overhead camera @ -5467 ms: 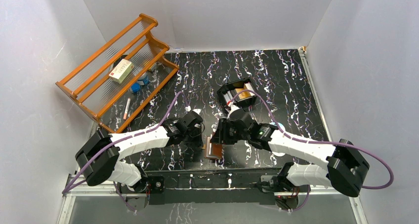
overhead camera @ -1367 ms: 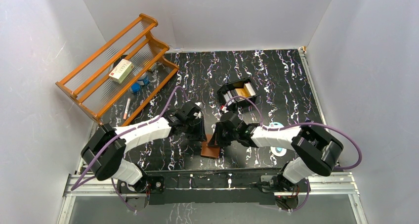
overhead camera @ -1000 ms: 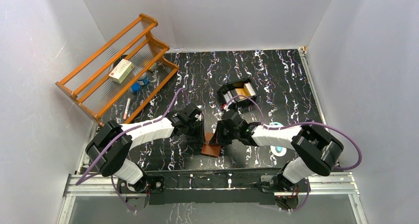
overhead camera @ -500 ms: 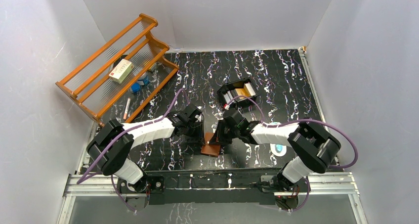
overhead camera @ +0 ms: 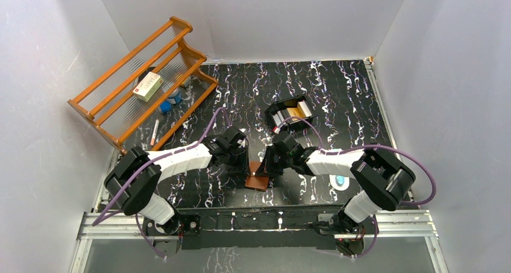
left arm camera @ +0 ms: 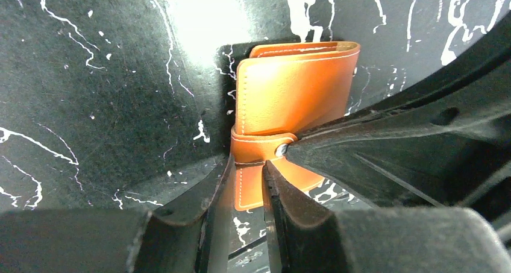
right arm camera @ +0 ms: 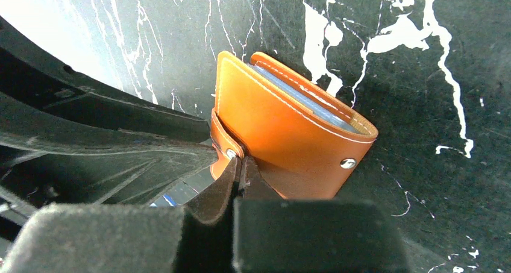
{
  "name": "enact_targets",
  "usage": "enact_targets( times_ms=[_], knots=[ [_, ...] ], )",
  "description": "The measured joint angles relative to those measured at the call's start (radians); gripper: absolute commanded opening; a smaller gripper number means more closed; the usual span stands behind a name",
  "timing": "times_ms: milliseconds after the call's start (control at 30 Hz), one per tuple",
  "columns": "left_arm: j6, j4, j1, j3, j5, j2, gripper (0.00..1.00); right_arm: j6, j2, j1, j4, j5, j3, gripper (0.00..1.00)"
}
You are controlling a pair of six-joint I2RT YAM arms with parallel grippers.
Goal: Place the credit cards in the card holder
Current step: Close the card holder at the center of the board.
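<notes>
Currently seeing card holder (overhead camera: 258, 180) flat on table (overhead camera: 355, 98), close to near edge, roughly centre, sandwiched between both grippers. Folded over, brown leather outside, pale blue sleeves (right arm camera: 304, 98) peeking out along its open edge; cannot tell sleeve contents. Reading right gripper (right arm camera: 240, 166) as fingers pressed together, clamped on strap (right arm camera: 222, 137) right at its snap (right arm camera: 231, 154), reaching in from right side of card holder. Spotting second snap (right arm camera: 347, 163) bare on leather face, apart from strap. Seeing left gripper (left arm camera: 248, 167) on left side, fingers (left arm camera: 214, 194) a narrow slot apart, tips at strap, with leather visible through slot; cannot tell whether pinching it or only touching. Both grippers nearly tip to tip at strap.

Finding credit cards (overhead camera: 294, 111) in black tray (overhead camera: 275, 112), farther out and slightly right of centre, well apart from card holder; making out orange-gold and pale ones only, count unclear.

Also noting wooden rack (overhead camera: 179, 25) at far left by wall, with small white box (overhead camera: 147, 86) on it, plus round white-and-blue item (overhead camera: 340, 181) on table near right arm, partly hidden by it
</notes>
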Motion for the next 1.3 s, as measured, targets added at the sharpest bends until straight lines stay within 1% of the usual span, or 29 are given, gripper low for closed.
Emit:
enact_targets(
  times_ms=[200, 433, 467, 567, 667, 1100, 1300],
  knots=[
    [-0.006, 0.019, 0.0, 0.0, -0.004, -0.039, 0.21, 0.0, 0.0, -0.002, -0.001, -0.002, 0.0, 0.0],
    [-0.008, 0.032, 0.0, 0.0, -0.007, -0.037, 0.19, 0.0, 0.0, -0.002, -0.001, -0.002, 0.0, 0.0],
    [-0.008, 0.037, 0.0, 0.0, -0.007, -0.033, 0.19, 0.0, 0.0, -0.002, -0.001, -0.002, 0.0, 0.01],
    [-0.008, 0.048, 0.0, -0.001, -0.008, -0.013, 0.19, 0.0, 0.0, -0.002, -0.002, -0.002, 0.001, 0.08],
    [-0.009, 0.055, 0.0, -0.002, -0.009, 0.003, 0.19, -0.002, 0.0, -0.002, -0.016, 0.001, 0.01, 0.12],
    [-0.009, 0.068, 0.0, -0.002, -0.019, 0.013, 0.18, -0.053, -0.004, -0.003, -0.109, 0.055, 0.067, 0.19],
    [-0.009, 0.068, 0.0, -0.002, -0.019, 0.015, 0.18, -0.074, 0.012, -0.004, -0.128, 0.056, 0.092, 0.19]
  ],
)
